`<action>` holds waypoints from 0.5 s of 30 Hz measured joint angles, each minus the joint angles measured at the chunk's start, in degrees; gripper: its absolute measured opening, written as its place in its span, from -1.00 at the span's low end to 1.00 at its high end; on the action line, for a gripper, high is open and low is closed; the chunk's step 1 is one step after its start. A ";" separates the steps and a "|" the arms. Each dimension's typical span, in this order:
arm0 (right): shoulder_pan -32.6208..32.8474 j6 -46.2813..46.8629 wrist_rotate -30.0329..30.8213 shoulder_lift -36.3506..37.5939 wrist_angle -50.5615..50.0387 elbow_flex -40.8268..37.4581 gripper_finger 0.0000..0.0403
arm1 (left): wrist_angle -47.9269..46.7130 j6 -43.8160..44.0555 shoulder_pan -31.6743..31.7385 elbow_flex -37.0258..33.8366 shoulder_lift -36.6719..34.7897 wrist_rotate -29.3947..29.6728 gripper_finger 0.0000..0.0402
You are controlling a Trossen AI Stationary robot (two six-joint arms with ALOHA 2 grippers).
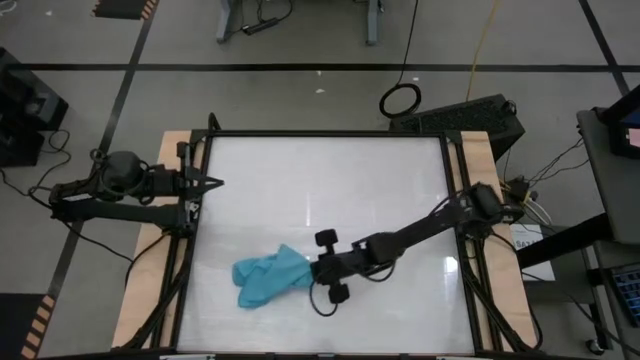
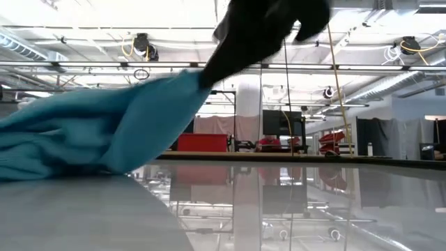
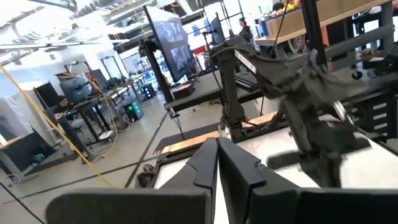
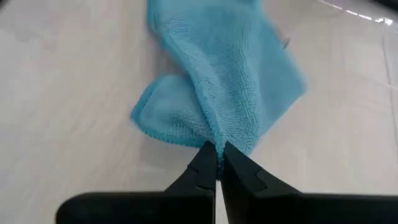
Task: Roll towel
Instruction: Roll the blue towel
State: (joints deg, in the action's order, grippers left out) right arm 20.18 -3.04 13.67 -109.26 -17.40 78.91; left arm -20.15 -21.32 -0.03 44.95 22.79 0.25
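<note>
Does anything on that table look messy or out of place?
Only the towel: it lies bunched and crumpled on the table, not flat or rolled. The right hand pinches one edge, lifting it. The left hand waits shut at the table's left edge.

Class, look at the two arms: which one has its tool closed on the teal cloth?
The right tool, pinching an edge of the small teal-blue soft cloth. The left tool, also shut, waits empty at the white table's left edge.

A robotics lab or workshop: bare ceiling pipes and ducts [image 2: 390,77] overhead, a grey floor with taped lines [image 1: 300,68], loose cables [image 1: 400,98], monitors on stands [image 3: 171,46], workbenches beyond, and a white counter [image 1: 320,190] framed in dark rails.
</note>
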 joint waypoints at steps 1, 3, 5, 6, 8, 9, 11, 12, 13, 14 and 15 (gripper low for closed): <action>0.02 -0.01 0.02 1.78 -1.28 0.00 -1.00 | 0.91 0.02 0.00 0.00 0.13 -0.52 -0.89; 0.02 0.16 0.20 5.03 -3.58 0.02 -1.00 | 1.24 0.04 0.01 0.00 0.13 -1.14 -0.89; 0.06 0.68 1.01 8.25 -6.02 0.02 -1.00 | 2.41 0.06 0.02 0.00 0.27 -1.75 -0.89; 0.09 0.85 1.65 9.77 -6.92 0.02 -1.00 | 2.67 0.07 0.01 0.00 0.35 -1.94 -0.89; 0.14 0.84 2.96 13.01 -8.80 0.02 -1.00 | 3.94 0.17 0.02 0.00 0.69 -2.64 -0.89; 0.13 0.84 3.19 14.56 -9.67 0.02 -1.00 | 4.69 0.28 0.00 0.00 0.85 -3.35 -0.89; 0.13 0.84 3.26 17.23 -10.78 0.04 -1.00 | 5.83 2.35 0.00 0.00 1.51 -4.13 -0.89; 0.04 0.84 3.30 18.48 -11.34 0.04 -1.00 | 7.02 4.08 0.00 0.00 2.25 -4.27 -0.89; -0.04 0.84 3.30 19.63 -11.87 0.04 -1.00 | 8.20 5.60 0.01 0.00 3.16 -4.26 -0.89; -0.28 0.84 3.19 20.58 -12.24 0.04 -1.00 | 9.24 6.79 0.00 0.00 4.27 -4.26 -0.89; -0.50 0.85 3.01 21.65 -12.50 0.04 -1.00 | 10.50 7.87 0.00 0.00 5.72 -4.33 -0.89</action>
State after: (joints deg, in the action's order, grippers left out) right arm 19.68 -2.19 16.68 -87.61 -29.90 78.96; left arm -9.66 -13.45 -0.03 44.95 28.50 -4.09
